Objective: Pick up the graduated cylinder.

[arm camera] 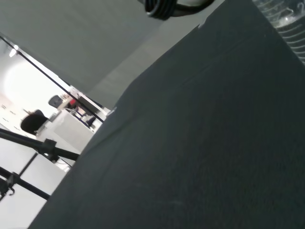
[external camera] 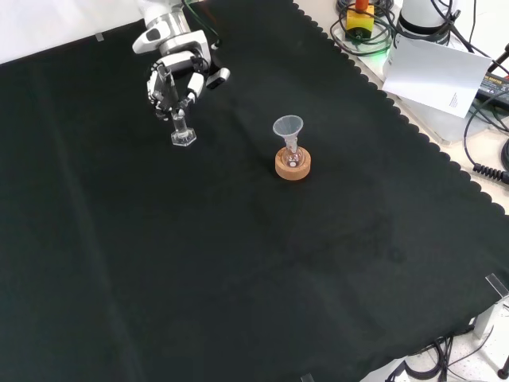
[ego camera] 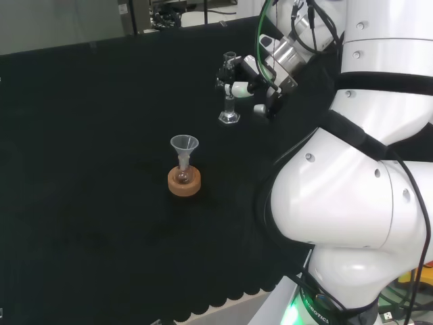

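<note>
Cylinder: the graduated cylinder (ego camera: 229,101) is held upright by the hand, its hexagonal foot just off the black cloth (ego camera: 95,135), at about 1 o'clock from the cork ring (ego camera: 184,181) in the head view and at about 10 o'clock from it in the front view.
Funnel: a clear funnel (ego camera: 184,145) sits in a small flask on that ring, well apart from the cylinder.
Risk: the cylinder is tall, narrow and clear; uneven closing could tilt it in the hand, and smooth glass may slip during lifting.
Hand: the hand (external camera: 176,78) is at the cylinder's upper part.
Fingers: curled narrowly round the tube, apparently touching it; foot off the cloth, the lift just begun.
</note>
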Controlling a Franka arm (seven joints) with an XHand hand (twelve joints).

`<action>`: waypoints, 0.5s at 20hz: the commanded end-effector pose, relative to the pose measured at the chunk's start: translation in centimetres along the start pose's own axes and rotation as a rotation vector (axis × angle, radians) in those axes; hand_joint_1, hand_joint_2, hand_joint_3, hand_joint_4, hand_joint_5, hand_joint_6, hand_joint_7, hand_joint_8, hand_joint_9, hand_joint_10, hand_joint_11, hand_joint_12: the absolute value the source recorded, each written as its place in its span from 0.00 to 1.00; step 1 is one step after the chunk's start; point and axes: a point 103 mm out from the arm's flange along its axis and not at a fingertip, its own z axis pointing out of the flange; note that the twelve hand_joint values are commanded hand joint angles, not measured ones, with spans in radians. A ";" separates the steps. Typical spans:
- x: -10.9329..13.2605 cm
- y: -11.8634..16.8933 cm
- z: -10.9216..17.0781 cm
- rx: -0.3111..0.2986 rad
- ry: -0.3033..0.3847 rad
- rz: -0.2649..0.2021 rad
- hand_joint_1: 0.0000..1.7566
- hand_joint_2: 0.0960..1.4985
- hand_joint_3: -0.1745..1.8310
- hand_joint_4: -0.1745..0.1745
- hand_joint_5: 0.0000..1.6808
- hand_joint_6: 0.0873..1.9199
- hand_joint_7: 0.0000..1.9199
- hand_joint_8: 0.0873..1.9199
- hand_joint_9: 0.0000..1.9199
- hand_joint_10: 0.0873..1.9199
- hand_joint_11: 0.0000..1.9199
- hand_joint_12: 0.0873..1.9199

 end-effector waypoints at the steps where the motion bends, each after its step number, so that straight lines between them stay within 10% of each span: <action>1: 2.5 -1.4 -2.0 0.032 -0.114 -0.002 0.71 0.71 0.12 0.00 0.57 0.52 0.53 0.47 0.73 0.01 0.63 0.36; 10: 7.4 -3.5 -4.8 0.061 -0.202 -0.005 0.72 0.72 0.10 0.00 0.57 0.52 0.52 0.51 0.74 0.01 0.63 0.36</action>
